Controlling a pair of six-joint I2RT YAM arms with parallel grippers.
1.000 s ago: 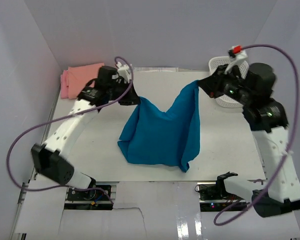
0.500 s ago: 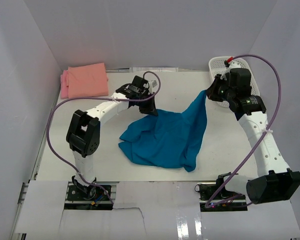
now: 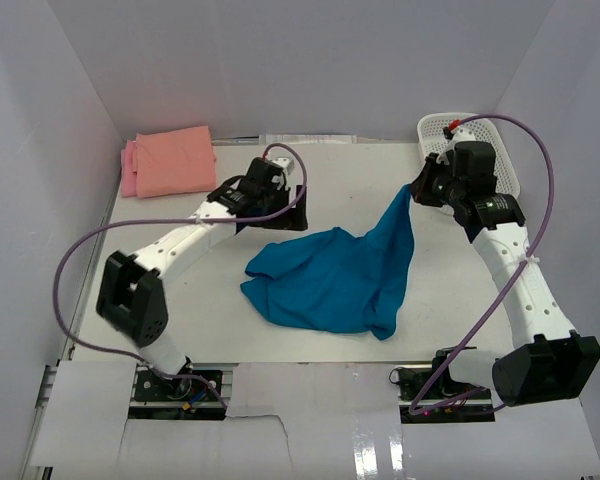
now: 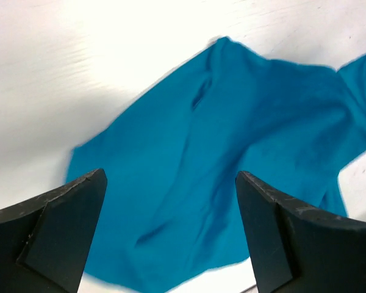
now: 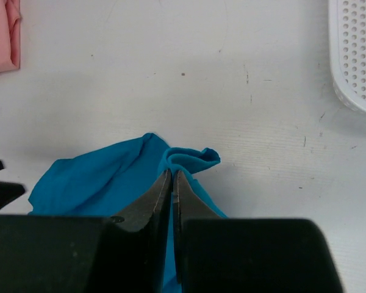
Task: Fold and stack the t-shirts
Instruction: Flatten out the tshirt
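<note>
The teal-blue t-shirt (image 3: 330,280) lies crumpled mid-table, its right corner pulled up. My right gripper (image 3: 412,194) is shut on that raised corner; in the right wrist view the jaws (image 5: 172,175) pinch a fold of the teal cloth (image 5: 91,183). My left gripper (image 3: 292,210) hovers open just past the shirt's far left edge, holding nothing. In the left wrist view its fingers (image 4: 55,226) stand wide apart above the teal shirt (image 4: 232,146). A salmon-orange folded t-shirt (image 3: 175,160) rests on a pink one (image 3: 128,170) at the far left corner.
A white mesh basket (image 3: 505,160) stands at the far right, right behind my right gripper, and its rim (image 5: 357,55) shows in the right wrist view. White walls close in the table on the left, back and right.
My left gripper has opened and let go of the shirt's left corner, then drawn back slightly left. That side of the shirt has dropped flat. The right gripper keeps its hold.
</note>
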